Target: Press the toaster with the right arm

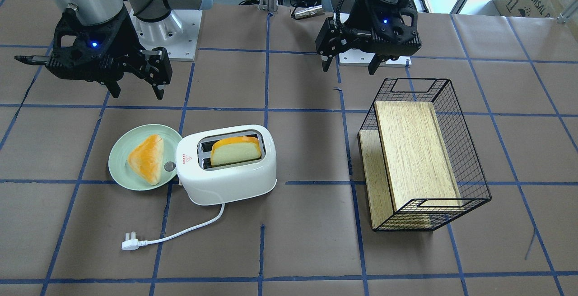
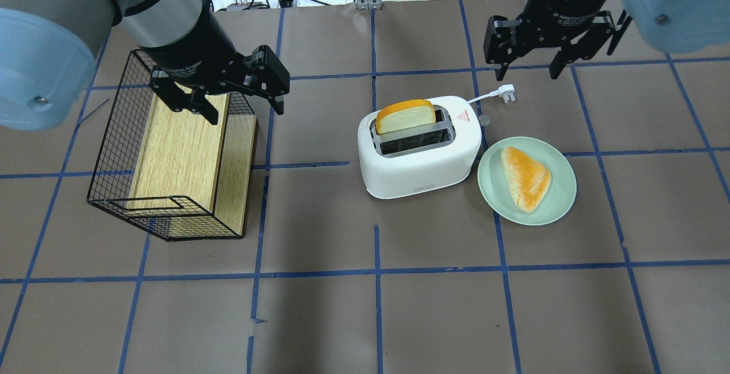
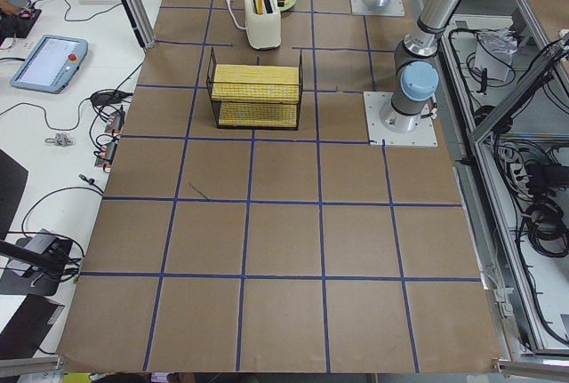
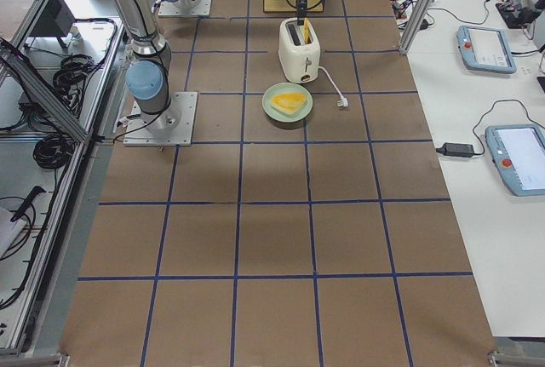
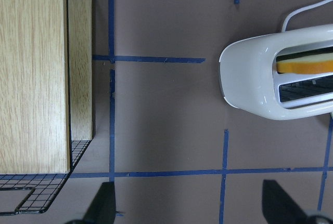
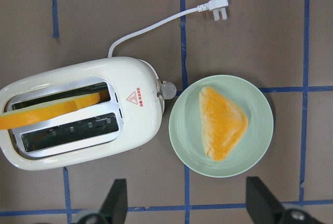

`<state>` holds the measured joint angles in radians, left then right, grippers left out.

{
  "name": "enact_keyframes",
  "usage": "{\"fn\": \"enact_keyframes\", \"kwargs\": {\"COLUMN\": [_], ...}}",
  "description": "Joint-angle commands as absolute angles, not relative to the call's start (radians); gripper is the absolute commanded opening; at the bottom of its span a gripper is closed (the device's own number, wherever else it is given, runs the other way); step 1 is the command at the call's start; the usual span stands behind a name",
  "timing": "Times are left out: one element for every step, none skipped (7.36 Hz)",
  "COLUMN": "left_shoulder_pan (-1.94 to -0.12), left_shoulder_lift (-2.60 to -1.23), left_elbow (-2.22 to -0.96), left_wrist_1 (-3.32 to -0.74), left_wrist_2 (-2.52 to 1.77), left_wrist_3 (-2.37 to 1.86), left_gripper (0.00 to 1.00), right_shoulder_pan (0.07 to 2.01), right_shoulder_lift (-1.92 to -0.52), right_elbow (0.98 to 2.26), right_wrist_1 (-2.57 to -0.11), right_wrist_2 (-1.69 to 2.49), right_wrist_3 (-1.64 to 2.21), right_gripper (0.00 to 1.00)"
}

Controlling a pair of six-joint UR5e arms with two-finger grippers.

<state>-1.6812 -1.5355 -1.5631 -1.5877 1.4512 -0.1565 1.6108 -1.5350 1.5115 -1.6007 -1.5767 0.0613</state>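
Note:
The white two-slot toaster (image 1: 226, 169) stands mid-table with a slice of bread (image 1: 235, 149) upright in one slot. Its silver knob (image 1: 170, 166) faces the green plate (image 1: 118, 169). The cord and plug (image 1: 130, 244) lie loose on the table. My right gripper (image 1: 137, 93) is open and empty, held high and apart from the toaster. In the right wrist view it (image 6: 187, 208) looks straight down on the toaster (image 6: 78, 115), the knob (image 6: 167, 90) and the plate. In the overhead view the right gripper (image 2: 527, 74) shows beyond the toaster (image 2: 419, 151).
A triangular bun (image 1: 146, 158) lies on the plate. A black wire basket (image 1: 469, 151) holding wooden boards stands on the robot's left side. My left gripper (image 2: 247, 113) is open and empty, hovering beside the basket (image 2: 114, 151). The tabletop is brown paper with blue tape lines.

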Motion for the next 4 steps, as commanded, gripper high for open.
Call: {"fn": "enact_keyframes", "kwargs": {"left_shoulder_pan": [-1.681, -1.681, -1.681, -1.681], "left_shoulder_lift": [-1.536, -1.536, -1.536, -1.536], "left_elbow": [-1.563, -1.563, -1.563, -1.563], "left_wrist_1": [-1.588, -1.588, -1.588, -1.588], "left_wrist_2": [1.451, 1.451, 1.451, 1.451], "left_wrist_3": [-0.156, -0.156, -0.156, -0.156], "left_gripper": [1.0, 1.0, 1.0, 1.0], "right_shoulder_pan": [1.608, 1.608, 1.605, 1.595], "right_shoulder_lift": [-1.534, -1.537, -1.537, -1.536], "right_elbow": [1.522, 1.516, 1.511, 1.509], "right_wrist_1": [-1.601, -1.595, -1.562, -1.557], "right_wrist_2": [-1.571, -1.572, -1.578, -1.582], "right_wrist_3": [0.06, 0.057, 0.048, 0.016], "right_gripper": [1.0, 1.0, 1.0, 1.0]}}
